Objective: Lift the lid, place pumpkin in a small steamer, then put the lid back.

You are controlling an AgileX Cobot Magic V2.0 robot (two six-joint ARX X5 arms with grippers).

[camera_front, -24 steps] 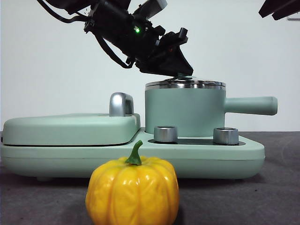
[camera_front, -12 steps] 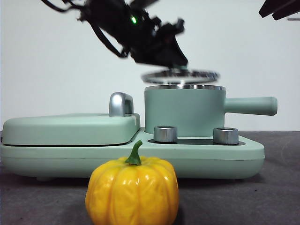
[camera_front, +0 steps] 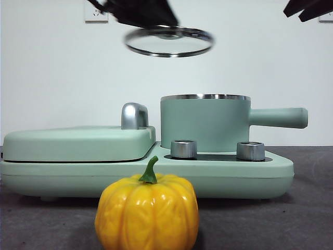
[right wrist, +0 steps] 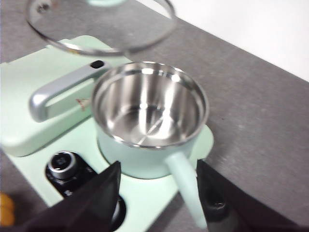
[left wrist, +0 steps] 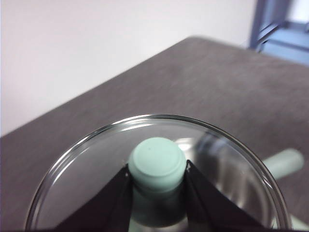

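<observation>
1 lid gripped by left fingers, 1 open steamer, 1 pumpkin; right fingers apart, empty.

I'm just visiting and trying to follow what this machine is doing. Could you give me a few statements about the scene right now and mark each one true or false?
1. The lid sits on the small steamer. False: it hangs in the air above it, off to the side.
2. The left gripper clamps the lid's mint-green knob. True.
3. The pumpkin is inside the steamer. False: it stands on the table in front of the appliance, and the right wrist view shows the steamer's steel inside bare.
4. The right gripper holds the pumpkin. False: it is open and holds nothing, above the steamer's handle.
5. The pumpkin stands upright, stem up. True.
</observation>
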